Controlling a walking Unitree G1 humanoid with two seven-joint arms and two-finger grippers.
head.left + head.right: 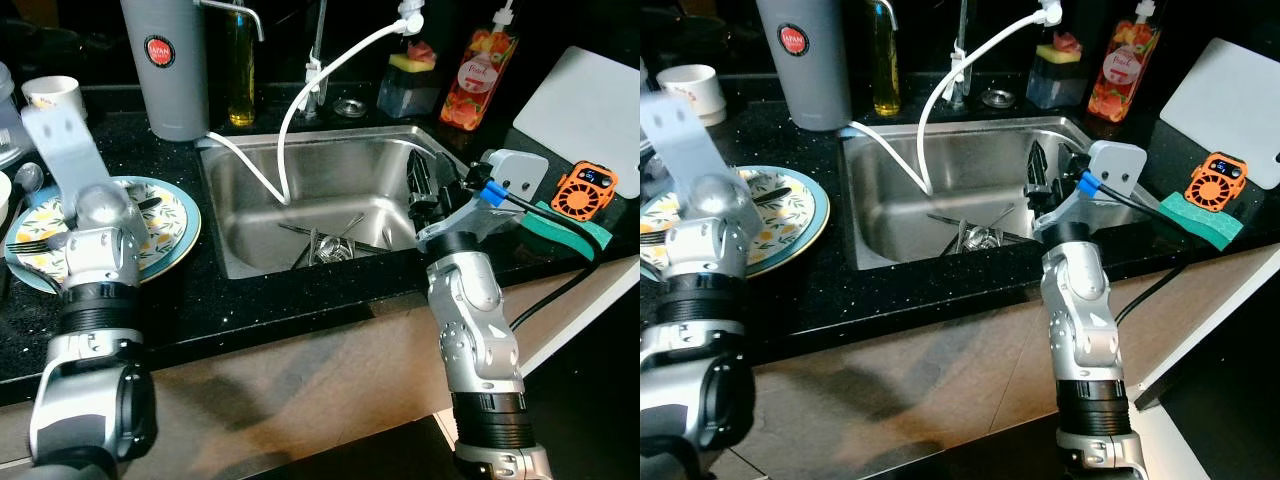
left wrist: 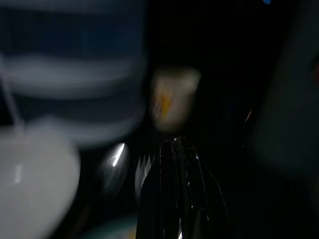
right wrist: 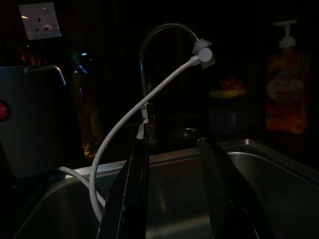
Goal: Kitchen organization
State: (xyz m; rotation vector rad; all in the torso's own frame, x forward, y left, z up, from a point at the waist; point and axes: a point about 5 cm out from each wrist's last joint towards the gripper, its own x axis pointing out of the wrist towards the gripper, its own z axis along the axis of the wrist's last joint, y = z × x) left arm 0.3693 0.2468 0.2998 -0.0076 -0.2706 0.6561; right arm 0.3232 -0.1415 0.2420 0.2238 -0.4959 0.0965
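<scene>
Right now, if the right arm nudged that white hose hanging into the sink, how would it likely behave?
The white hose would probably flex and swing aside: it droops in a loose curve from the faucet into the sink. It looks thin, likely light. Fixed at the spout, it should spring back rather than come away.

Sink (image 1: 250, 190) sitting mid-bench (image 1: 220, 300), cutlery (image 1: 325, 245) lying in it.
Plate (image 1: 175, 215) lying left of it; handheld fan (image 1: 585, 190) and cutting board (image 1: 585, 100) lying right; soap bottle (image 1: 478, 65) standing behind.

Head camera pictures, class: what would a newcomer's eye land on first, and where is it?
Probably the steel sink at centre, a white hose curving down into it above some cutlery. The right gripper hangs open over its right side. On the counter to the left sits a floral plate, the left gripper above it.
</scene>
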